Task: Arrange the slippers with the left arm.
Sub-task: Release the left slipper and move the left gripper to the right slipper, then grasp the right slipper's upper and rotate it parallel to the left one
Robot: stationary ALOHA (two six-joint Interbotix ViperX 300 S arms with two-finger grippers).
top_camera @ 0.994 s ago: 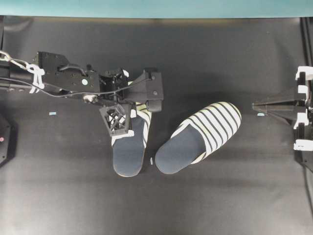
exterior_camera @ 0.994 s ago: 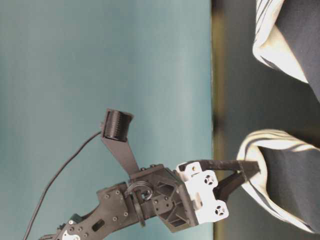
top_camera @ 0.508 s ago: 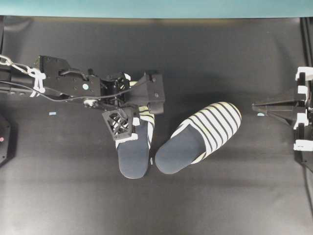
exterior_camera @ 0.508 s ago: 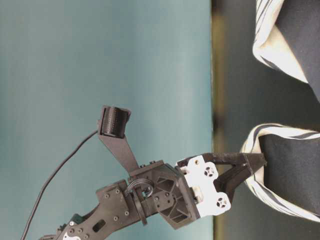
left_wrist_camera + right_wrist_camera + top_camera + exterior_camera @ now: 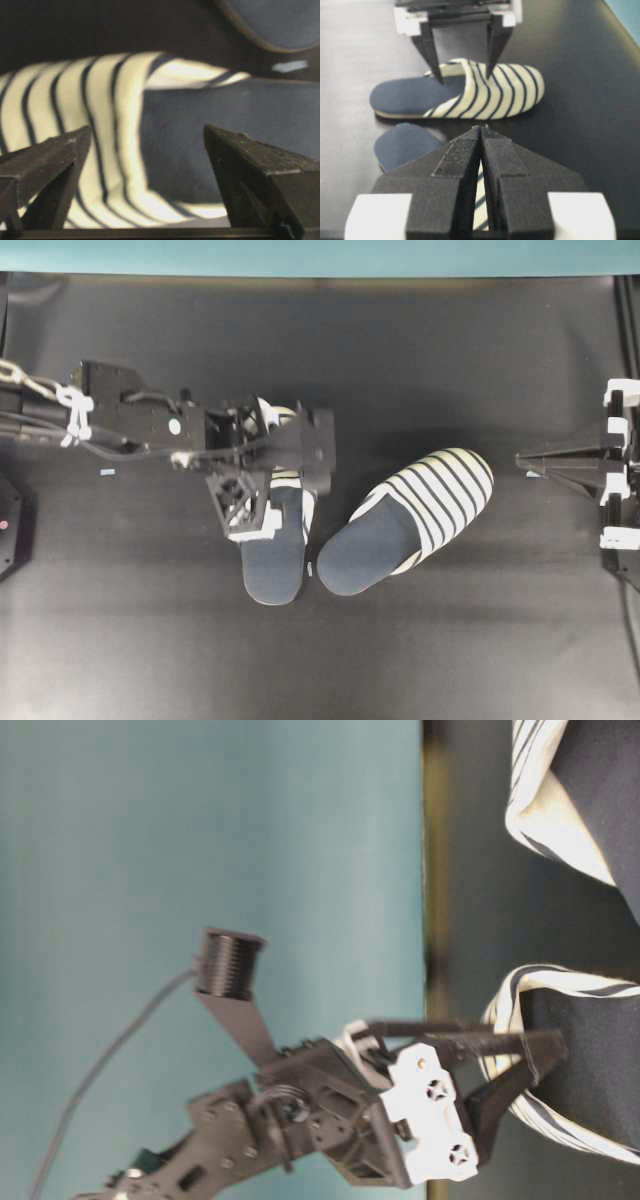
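Two striped slippers lie side by side mid-table. The left slipper [image 5: 272,558] points away, its navy insole toward the front; the right slipper [image 5: 412,518] lies slanted, toe to the upper right. My left gripper [image 5: 277,490] stands open over the left slipper's toe cover, one finger on each side of the cover's opening edge. The left wrist view shows both fingers [image 5: 50,160] wide apart above the striped cover [image 5: 100,115] and insole [image 5: 200,145]. From the right wrist view the left gripper [image 5: 463,77] hangs over that slipper [image 5: 485,95]. My right gripper [image 5: 528,460] is shut and empty, far right.
The table [image 5: 450,640] is a black mat with a teal wall [image 5: 320,255] along its back edge. Small pale tape marks [image 5: 107,472] lie on the mat. A black fixture [image 5: 8,525] sits at the left edge.
The left gripper went from shut on the left slipper's toe cover to open, letting it go. That slipper shifted slightly right and now lies straighter. The right arm stayed still.
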